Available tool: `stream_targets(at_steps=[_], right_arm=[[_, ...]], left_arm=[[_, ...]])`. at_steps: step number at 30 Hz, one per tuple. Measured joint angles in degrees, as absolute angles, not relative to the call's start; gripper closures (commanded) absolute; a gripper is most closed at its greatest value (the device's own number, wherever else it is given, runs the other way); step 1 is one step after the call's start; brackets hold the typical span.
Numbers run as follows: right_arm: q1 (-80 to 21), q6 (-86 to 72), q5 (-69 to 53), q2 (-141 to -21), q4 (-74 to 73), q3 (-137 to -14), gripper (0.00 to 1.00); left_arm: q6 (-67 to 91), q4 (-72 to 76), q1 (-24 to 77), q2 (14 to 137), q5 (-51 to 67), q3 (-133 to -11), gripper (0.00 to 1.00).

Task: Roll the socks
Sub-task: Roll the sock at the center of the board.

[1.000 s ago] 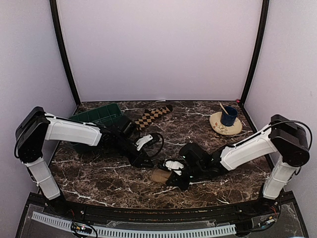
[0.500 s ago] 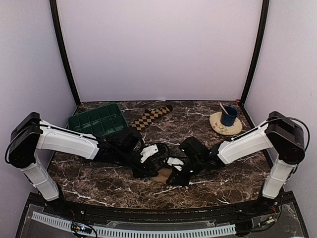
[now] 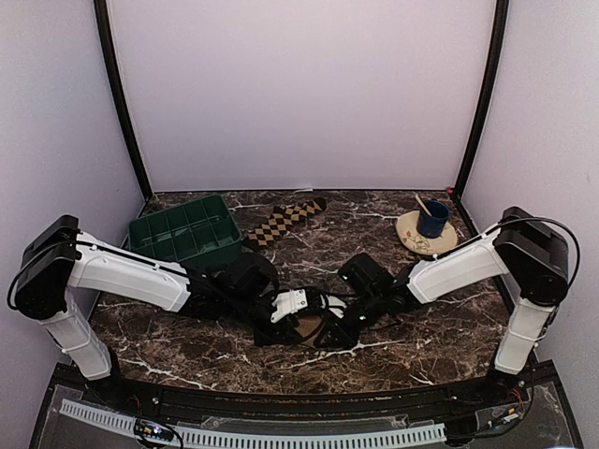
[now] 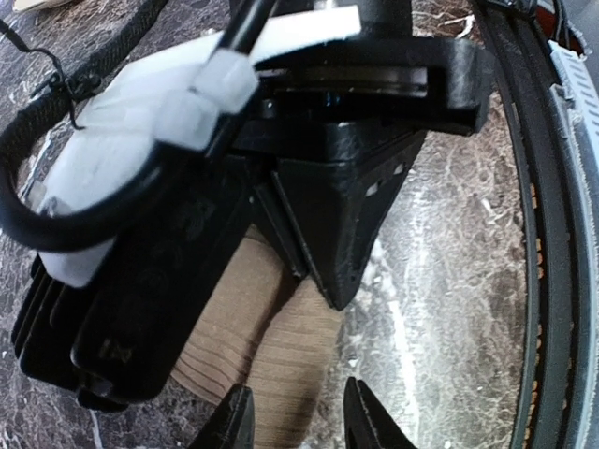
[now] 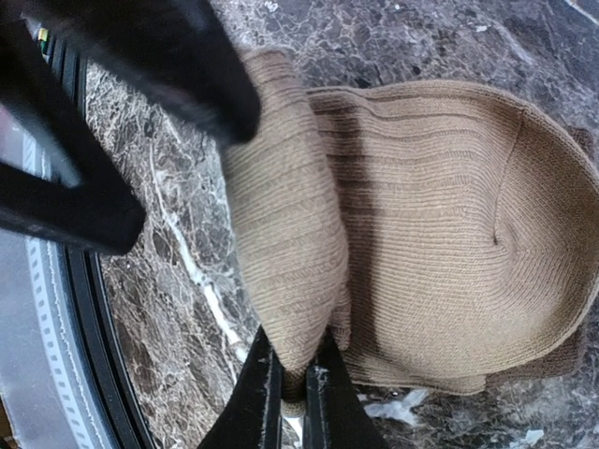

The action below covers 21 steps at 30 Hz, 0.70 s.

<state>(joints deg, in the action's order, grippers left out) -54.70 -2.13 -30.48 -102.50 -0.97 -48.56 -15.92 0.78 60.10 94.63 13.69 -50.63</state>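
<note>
The tan sock (image 5: 440, 234) lies partly rolled on the marble near the front centre (image 3: 307, 326). My right gripper (image 5: 291, 393) is shut on a raised fold of it. My left gripper (image 4: 299, 423) stands open, its fingertips straddling the sock's ribbed edge (image 4: 281, 360) without pinching it. In the top view the two grippers meet over the sock, the left gripper (image 3: 285, 323) facing the right gripper (image 3: 329, 332). My left fingers (image 5: 192, 61) show dark at the upper left of the right wrist view. The checkered sock (image 3: 285, 217) lies flat at the back, apart from both arms.
A green tray (image 3: 184, 229) stands at the back left, behind my left arm. At the back right sits a cream plate (image 3: 416, 242) holding a blue cup (image 3: 433, 220). The table's black front edge (image 4: 538, 234) runs close beside the sock.
My left arm has swung right and forward until its gripper reached the tan sock, its jaws parting a little. The right gripper, still holding the fold, has stayed in place.
</note>
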Motion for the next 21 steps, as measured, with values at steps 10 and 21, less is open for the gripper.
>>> stream_targets(at_steps=[10,21], right_arm=[[-53.76,-1.80,-34.15,-103.28,-2.26,-49.12,1.00],[-52.77,-1.15,-36.73,-103.61,-3.53,-49.17,1.00]], left_arm=[[-19.68,1.32,61.41,97.21,8.29,-50.63,0.63],[-23.03,1.61,63.86,97.54,7.40,-50.63,0.63]])
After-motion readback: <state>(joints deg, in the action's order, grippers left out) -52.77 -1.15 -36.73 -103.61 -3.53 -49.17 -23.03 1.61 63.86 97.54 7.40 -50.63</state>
